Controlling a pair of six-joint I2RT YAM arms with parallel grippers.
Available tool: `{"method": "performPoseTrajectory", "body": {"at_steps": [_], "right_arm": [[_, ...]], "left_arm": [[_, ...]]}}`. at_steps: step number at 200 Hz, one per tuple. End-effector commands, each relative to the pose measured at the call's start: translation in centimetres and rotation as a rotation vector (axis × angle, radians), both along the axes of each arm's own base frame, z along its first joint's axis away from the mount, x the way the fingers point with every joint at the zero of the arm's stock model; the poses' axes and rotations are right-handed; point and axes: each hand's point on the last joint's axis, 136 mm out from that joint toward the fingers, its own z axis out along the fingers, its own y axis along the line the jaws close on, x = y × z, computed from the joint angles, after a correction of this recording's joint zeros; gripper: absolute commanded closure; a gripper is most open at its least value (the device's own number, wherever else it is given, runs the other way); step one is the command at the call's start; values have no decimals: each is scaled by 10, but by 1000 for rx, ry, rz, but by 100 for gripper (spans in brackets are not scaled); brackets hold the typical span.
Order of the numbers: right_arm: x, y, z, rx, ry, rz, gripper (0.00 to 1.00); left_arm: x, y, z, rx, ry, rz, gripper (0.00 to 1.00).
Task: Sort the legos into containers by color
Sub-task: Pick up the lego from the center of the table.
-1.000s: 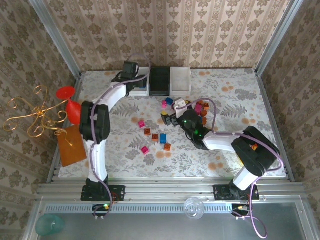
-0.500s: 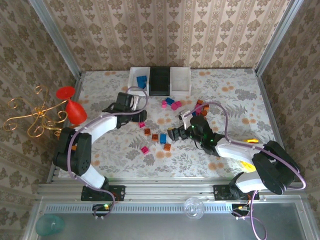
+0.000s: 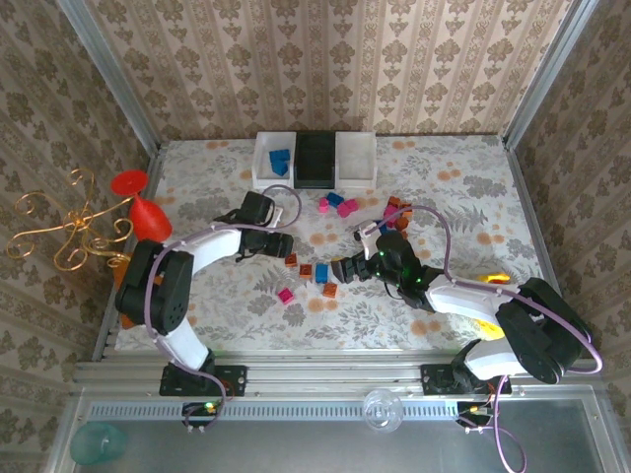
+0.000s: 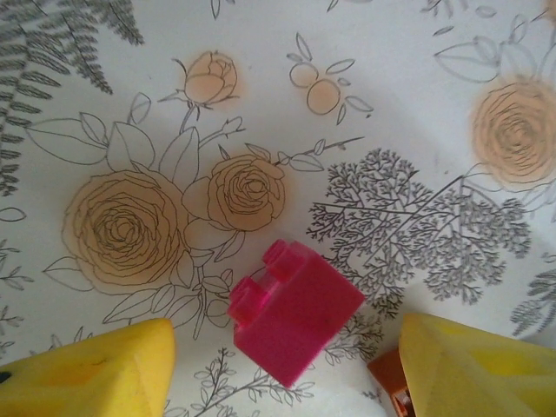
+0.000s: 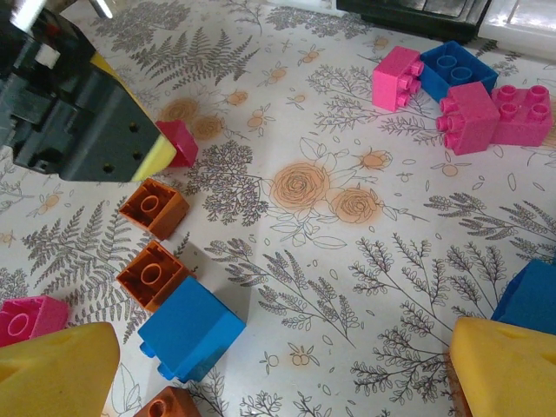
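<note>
Early stage, most legos unsorted. Near-middle of the counter (image 3: 463,168): right pincer (image 3: 347,268) wide, holding nothing, over a blue brick (image 5: 191,334) and orange bricks (image 5: 153,274). Just beyond, left pincer (image 3: 279,243) half-spread, straddling a pink brick (image 4: 295,321), not gripping. An orange brick (image 4: 389,387) beside one finger may snag. Both arms crowd one patch. Further: pink/blue cluster (image 3: 335,203) loose. Far edge: left white bin (image 3: 258,158) holds blue bricks (image 3: 280,161). Red glass (image 3: 138,205) at left edge, out of the way.

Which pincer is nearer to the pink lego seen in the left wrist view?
Left. The left pincer straddles the pink lego, one finger on each side, not touching. The right pincer is farther off, with orange legos between.
</note>
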Motion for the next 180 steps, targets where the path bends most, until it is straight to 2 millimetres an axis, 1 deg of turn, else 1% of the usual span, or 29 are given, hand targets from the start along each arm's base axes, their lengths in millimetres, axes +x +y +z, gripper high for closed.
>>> {"method": "performPoseTrajectory", "body": {"at_steps": [1,20,45,94,135,154,180], "right_arm": [[-1,-3,8,10,-18,-16,1],[-1,-4,8,6,-19,-19,1],[-1,-5,7,3,-17,-21,1],[0,-3,6,0,-13,-15,1],[-1,0,5,2,-11,0,1],[-1,-1,5,4,-13,-2,1],[0,-1,4,1,-14,-4,1]], "left_arm": [[6,-2,-1,21,10,-34,31],[11,-3,-5,21,12,-29,35],[17,-2,-12,17,15,-8,46],[27,-6,-14,-11,-3,23,60],[38,-11,-7,-61,-45,59,72],[45,-15,2,-89,-78,76,74],[56,-18,14,-110,-117,89,73]]}}
